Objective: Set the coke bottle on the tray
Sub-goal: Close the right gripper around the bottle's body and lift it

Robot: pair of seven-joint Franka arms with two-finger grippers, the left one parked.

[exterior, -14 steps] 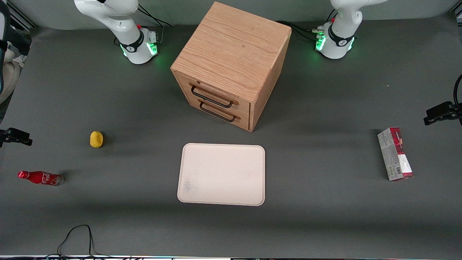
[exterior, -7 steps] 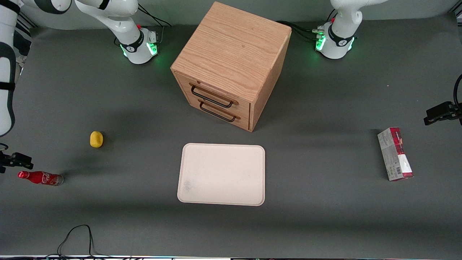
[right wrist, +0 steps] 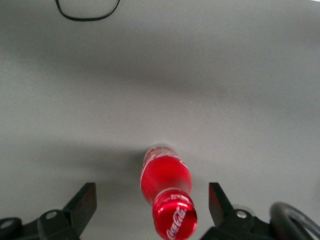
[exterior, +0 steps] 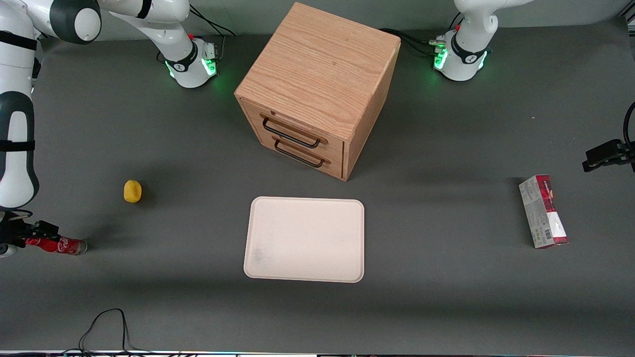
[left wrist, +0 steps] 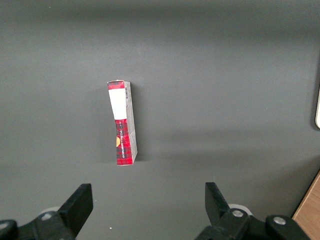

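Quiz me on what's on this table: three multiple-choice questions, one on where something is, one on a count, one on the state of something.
1. Where is the coke bottle?
A. on the tray
B. on the table toward the working arm's end
C. on top of the cabinet

2. How many drawer handles does the wooden cabinet show?
A. one
B. two
C. four

3. How is the gripper set?
A. fingers open, one on each side of the bottle
B. shut on the bottle
C. hovering over the tray

Answers:
1 B: the bottle stands on the dark table, well apart from the tray.
2 B: two dark handles, one above the other.
3 A: the fingers stand apart from the bottle.
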